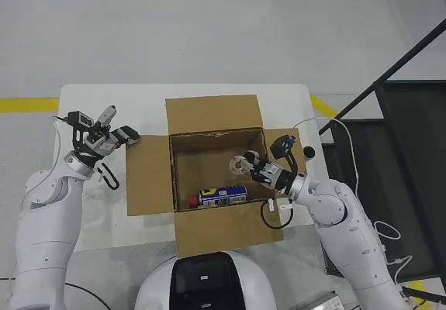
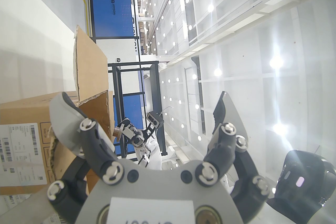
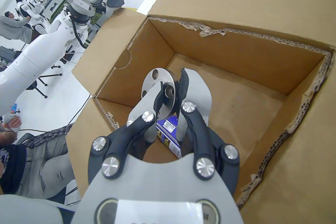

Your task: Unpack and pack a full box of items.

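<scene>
From above, the open cardboard box (image 1: 207,159) sits mid-tabletop (image 1: 106,97) with its flaps spread. A spray can (image 1: 223,196) lies on its side against the 6 o'clock wall of the box floor. The right claw (image 1: 247,164) hangs over the interior toward 3 o'clock, clamped on a round metal flange (image 1: 238,163). The left claw (image 1: 118,126) is raised outside the box at 9 o'clock. The left wrist view shows the left claw (image 2: 141,101) with its fingers wide apart and nothing between them, the box's labelled outer wall close by. The right wrist view shows the right claw (image 3: 170,86) pinching the flange (image 3: 155,78) above the box, the spray can (image 3: 170,135) on the floor beneath.
</scene>
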Robot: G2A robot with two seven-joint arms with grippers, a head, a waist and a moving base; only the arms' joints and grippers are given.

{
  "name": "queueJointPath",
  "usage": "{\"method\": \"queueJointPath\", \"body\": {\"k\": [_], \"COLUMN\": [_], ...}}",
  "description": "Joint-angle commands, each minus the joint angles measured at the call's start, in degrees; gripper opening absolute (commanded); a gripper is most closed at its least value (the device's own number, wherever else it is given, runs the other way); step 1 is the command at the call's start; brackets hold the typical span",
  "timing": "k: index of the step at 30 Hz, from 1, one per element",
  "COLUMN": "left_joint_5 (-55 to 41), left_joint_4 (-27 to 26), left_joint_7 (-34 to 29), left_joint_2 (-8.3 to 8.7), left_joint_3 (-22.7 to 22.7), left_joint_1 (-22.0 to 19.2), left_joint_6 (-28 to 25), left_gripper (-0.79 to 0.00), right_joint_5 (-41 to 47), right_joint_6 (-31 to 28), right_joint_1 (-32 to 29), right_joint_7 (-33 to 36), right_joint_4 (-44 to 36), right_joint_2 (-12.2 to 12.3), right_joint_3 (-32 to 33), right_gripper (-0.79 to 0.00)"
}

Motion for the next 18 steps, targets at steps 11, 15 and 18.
{"method": "queueJointPath", "body": {"k": [11,15,18], "left_joint_5": [0.00,0.00,0.00], "left_joint_4": [0.00,0.00,0.00], "left_joint_7": [0.00,0.00,0.00], "left_joint_2": [0.00,0.00,0.00], "left_joint_3": [0.00,0.00,0.00], "left_joint_1": [0.00,0.00,0.00], "left_joint_6": [0.00,0.00,0.00], "left_gripper": [0.000,0.000,0.000], "right_joint_5": [28.21,30.33,30.03], "right_joint_6": [-4.89,-3.29,-1.18], "right_joint_1": [-11.12,-11.89,-10.01], "right_joint_7": [5.70,5.34,5.16], "right_joint_4": [1.19,6.77,11.78], "right_joint_2": [3.21,3.75,4.00], "right_joint_3": [22.25,26.05,26.17], "right_gripper": [-0.785,-0.785,-0.785]}}
